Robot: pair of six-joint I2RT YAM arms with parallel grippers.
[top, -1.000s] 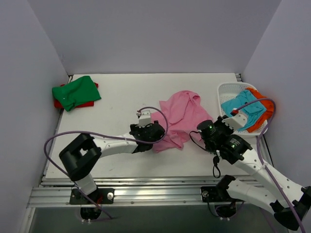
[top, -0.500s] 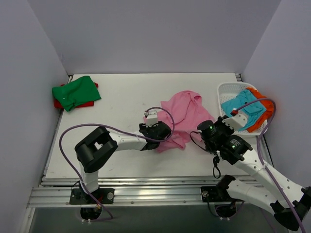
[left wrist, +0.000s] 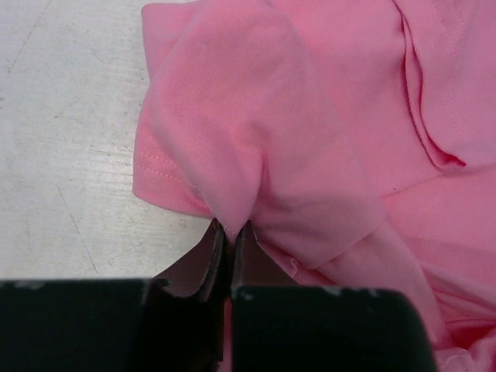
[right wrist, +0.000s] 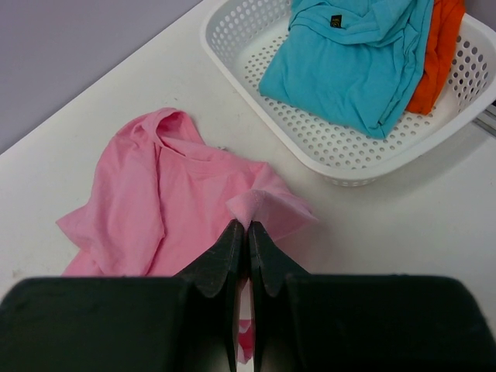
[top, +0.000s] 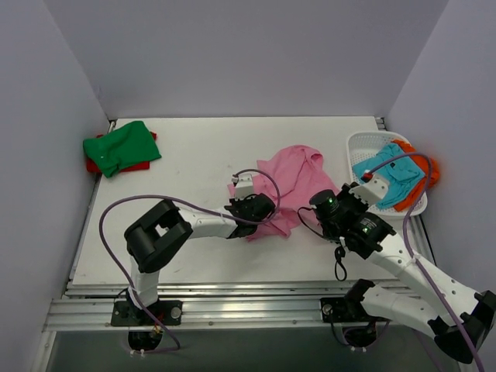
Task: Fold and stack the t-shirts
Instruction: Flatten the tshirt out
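Observation:
A crumpled pink t-shirt (top: 291, 182) lies on the table's middle right. My left gripper (left wrist: 229, 226) is shut on a pinch of its near left edge, the cloth (left wrist: 256, 147) bunching up above the fingertips. My right gripper (right wrist: 248, 225) is shut on a raised fold at the pink t-shirt's (right wrist: 163, 194) near right corner. A green t-shirt (top: 122, 146) lies folded on a red one (top: 139, 165) at the far left. A teal t-shirt (right wrist: 349, 54) and an orange one (right wrist: 438, 46) lie in the white basket (right wrist: 310, 132).
The white mesh basket (top: 359, 143) stands at the far right, close to the right arm. Grey walls close in the table on three sides. A metal rail (top: 232, 310) runs along the near edge.
My left gripper slid right to the pink shirt's edge and closed on it. The right arm shifted slightly left, still holding its fold.

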